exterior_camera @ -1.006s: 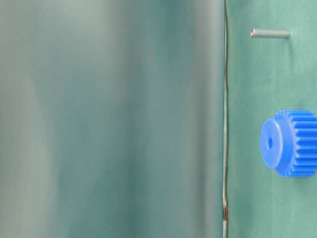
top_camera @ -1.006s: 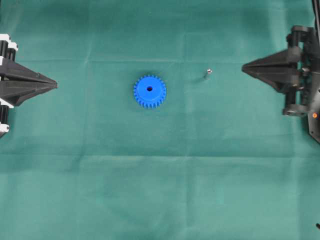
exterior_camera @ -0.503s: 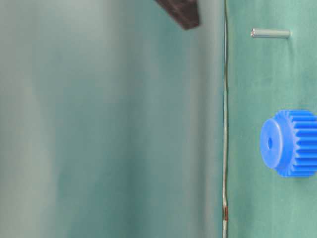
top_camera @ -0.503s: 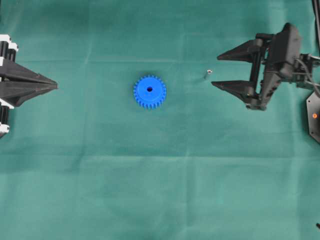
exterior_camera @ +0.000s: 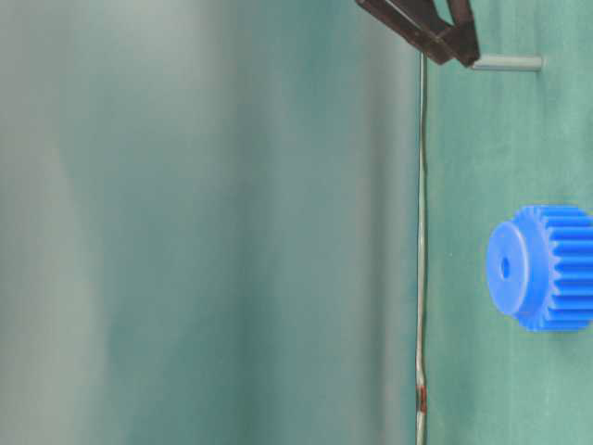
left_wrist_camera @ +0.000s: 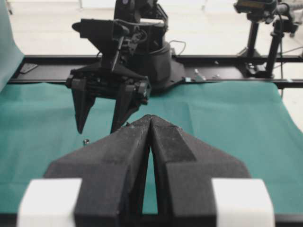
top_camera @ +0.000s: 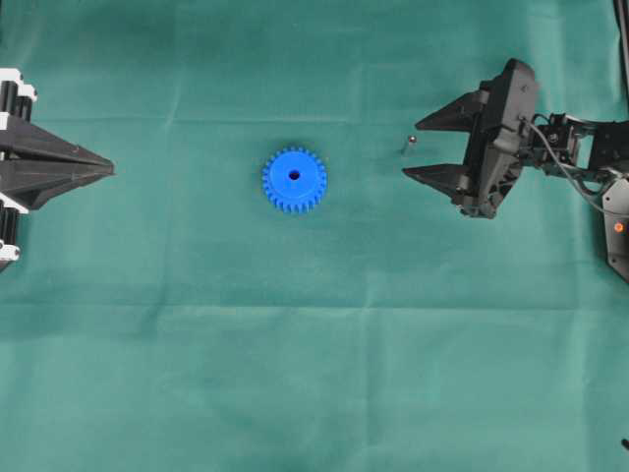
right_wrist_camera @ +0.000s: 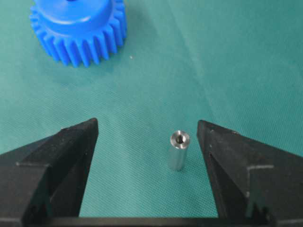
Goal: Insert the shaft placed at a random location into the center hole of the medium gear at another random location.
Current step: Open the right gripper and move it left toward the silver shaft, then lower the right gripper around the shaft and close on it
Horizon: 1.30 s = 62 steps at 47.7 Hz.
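The blue medium gear (top_camera: 294, 180) lies flat on the green cloth, its center hole (top_camera: 294, 175) facing up. The gear also shows in the table-level view (exterior_camera: 547, 267) and the right wrist view (right_wrist_camera: 78, 30). The silver shaft (top_camera: 408, 144) stands upright to the gear's right. My right gripper (top_camera: 413, 149) is open, and its fingertips reach either side of the shaft without touching. In the right wrist view the shaft (right_wrist_camera: 178, 150) stands between the jaws (right_wrist_camera: 147, 124), nearer the right finger. My left gripper (top_camera: 110, 169) is shut and empty at the left edge, far from the gear.
The green cloth (top_camera: 314, 374) covers the whole table, with creases across it. In the left wrist view a black rail (left_wrist_camera: 222, 71) and camera stands (left_wrist_camera: 258, 42) run behind the far table edge. The right arm's base (top_camera: 617, 226) sits at the right edge.
My right gripper has opened and moved left from the right edge until its fingertips flank the shaft. The left gripper, the gear and the shaft have not moved.
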Each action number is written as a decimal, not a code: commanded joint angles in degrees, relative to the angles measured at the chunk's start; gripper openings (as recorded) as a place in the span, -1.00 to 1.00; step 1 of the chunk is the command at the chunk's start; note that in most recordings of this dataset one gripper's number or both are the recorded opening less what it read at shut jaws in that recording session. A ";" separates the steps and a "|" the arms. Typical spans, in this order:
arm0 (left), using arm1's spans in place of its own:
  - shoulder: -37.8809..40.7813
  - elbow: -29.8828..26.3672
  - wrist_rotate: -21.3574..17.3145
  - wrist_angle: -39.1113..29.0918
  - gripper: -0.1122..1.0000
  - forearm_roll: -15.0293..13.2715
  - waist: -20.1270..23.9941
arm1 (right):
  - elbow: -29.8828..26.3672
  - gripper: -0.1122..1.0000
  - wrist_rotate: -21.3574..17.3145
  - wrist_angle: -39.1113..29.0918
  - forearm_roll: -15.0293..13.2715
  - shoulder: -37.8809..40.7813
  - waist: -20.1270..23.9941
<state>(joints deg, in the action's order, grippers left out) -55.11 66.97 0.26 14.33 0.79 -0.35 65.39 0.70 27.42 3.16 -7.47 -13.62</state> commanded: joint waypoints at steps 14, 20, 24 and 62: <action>0.44 -1.05 0.00 0.26 -0.80 0.18 -0.09 | -1.05 0.71 -0.18 2.20 0.18 1.85 -1.41; 0.44 -1.05 0.00 0.26 -0.80 0.18 -0.09 | -1.14 0.71 -0.18 2.20 0.26 2.37 -1.58; 0.44 -1.05 0.00 0.26 -0.80 0.18 -0.09 | -1.32 0.69 -0.18 2.20 0.26 2.90 -1.67; 0.44 -1.05 0.00 -0.09 -0.80 0.18 0.00 | -2.55 -0.55 0.09 2.11 0.26 5.01 -1.85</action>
<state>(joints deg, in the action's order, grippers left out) -55.02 66.97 0.26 13.97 0.79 -0.35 63.81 0.70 28.83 3.25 -1.85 -15.29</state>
